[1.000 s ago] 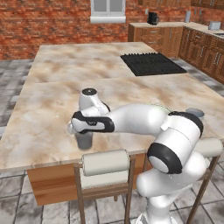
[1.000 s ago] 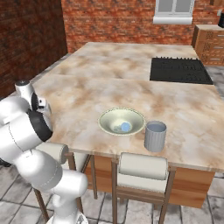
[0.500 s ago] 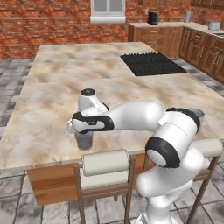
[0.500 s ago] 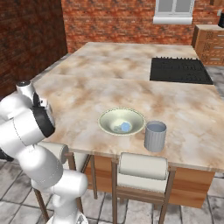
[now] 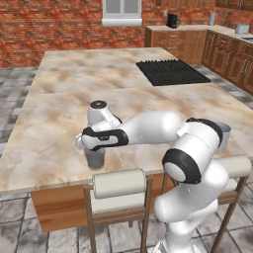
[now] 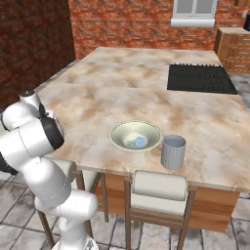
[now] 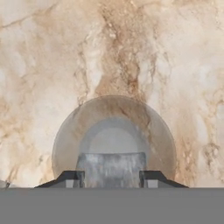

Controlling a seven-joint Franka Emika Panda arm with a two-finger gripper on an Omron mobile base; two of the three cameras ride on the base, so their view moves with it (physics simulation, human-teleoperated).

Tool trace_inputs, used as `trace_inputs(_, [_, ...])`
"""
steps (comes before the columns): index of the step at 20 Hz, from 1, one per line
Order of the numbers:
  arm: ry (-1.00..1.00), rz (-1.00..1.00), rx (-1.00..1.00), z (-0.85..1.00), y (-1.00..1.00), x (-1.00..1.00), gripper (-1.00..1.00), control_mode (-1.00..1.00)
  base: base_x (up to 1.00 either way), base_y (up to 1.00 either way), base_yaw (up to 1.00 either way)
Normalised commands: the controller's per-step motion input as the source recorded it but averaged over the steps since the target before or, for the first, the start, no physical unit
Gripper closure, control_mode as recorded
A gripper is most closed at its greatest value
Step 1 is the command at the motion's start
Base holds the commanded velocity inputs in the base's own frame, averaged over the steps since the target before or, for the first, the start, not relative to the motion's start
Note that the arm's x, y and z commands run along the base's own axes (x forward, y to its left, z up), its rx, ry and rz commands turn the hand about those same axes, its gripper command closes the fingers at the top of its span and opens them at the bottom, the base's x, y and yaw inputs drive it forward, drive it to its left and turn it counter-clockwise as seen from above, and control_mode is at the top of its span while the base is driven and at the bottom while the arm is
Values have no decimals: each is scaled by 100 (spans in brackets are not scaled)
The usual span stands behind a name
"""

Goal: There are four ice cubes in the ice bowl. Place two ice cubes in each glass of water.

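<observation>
In the hand view I look straight down into a glass of water on the marble counter. My gripper is shut on a pale translucent ice cube, held between the two dark fingertips right over the glass mouth. The left base view shows the same glass near the counter's front edge, with the gripper just above it. The ice bowl sits further right and holds pale blue ice. The other glass of water stands just right of the bowl.
A black cooktop lies at the back right of the marble island. Padded chair backs stand against the front edge under the glasses. My own arm reaches across the front of the counter in the left base view.
The hand stays almost still over the glass with the ice cube in it. Only the arm's elbow has shifted slightly.
</observation>
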Motion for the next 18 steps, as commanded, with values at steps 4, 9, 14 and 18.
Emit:
trace_inputs(4, [0,-4,0,-10,0,12,-100,-100,0,0,0])
trace_inputs(9, [0,-4,0,-1,0,19,-100,-100,0,0,0])
trace_inputs(14, [0,-6,0,0,0,2,-100,-100,0,0,0])
trace_inputs(18, [0,-6,1,6,0,-1,-100,-100,0,0,0])
